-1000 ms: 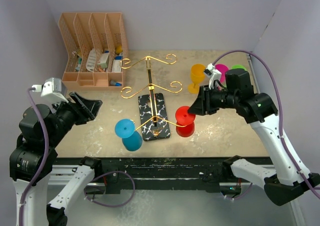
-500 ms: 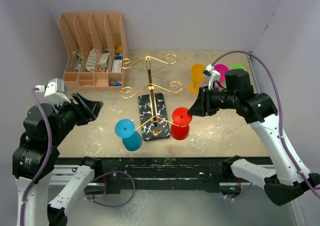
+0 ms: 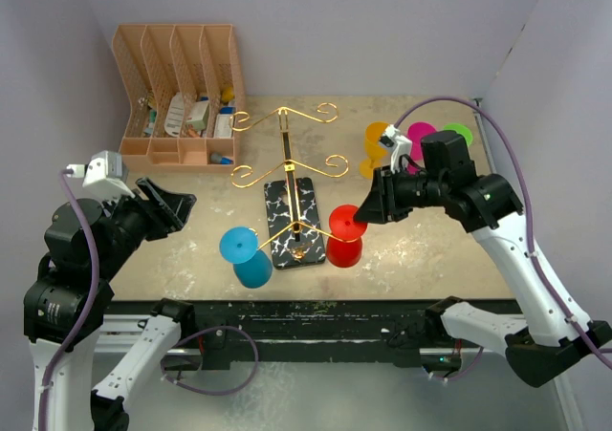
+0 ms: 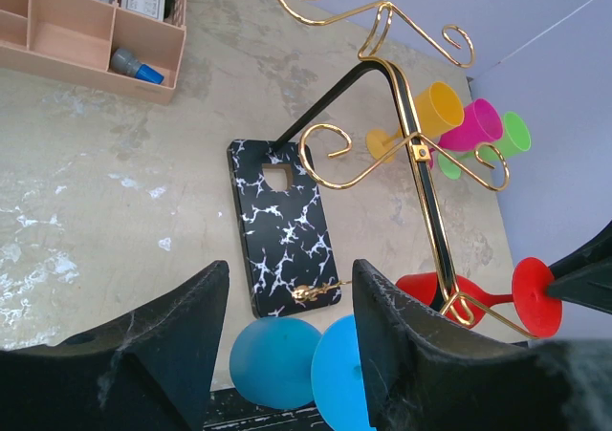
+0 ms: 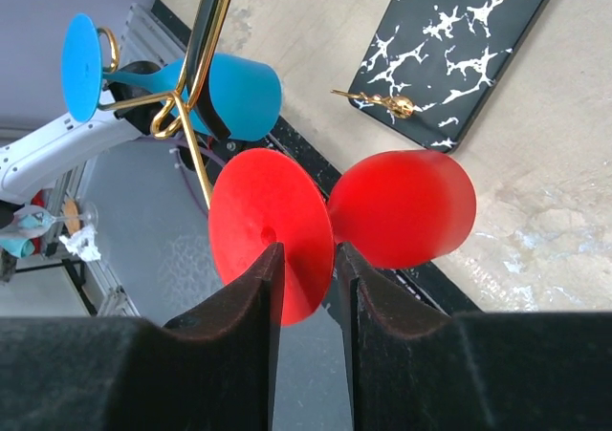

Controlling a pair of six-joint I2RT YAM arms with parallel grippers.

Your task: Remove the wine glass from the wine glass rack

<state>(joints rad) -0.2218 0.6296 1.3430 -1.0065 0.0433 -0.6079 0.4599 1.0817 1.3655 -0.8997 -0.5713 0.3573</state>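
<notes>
Where the right wrist view looks along the right gripper (image 5: 309,251), its jaws are closing. The round foot of the red wine glass (image 5: 402,206) has its rim between the tips. The left wrist view shows the stem lodged in a lower hook of the gold wine glass rack (image 4: 421,178), at lower right of frame. It also shows the left gripper (image 4: 292,276) wide and empty. From above, the opaque glass hangs tilted just right of the black veined base (image 3: 311,202), at frame centre. A blue glass (image 3: 247,256) hangs opposite.
</notes>
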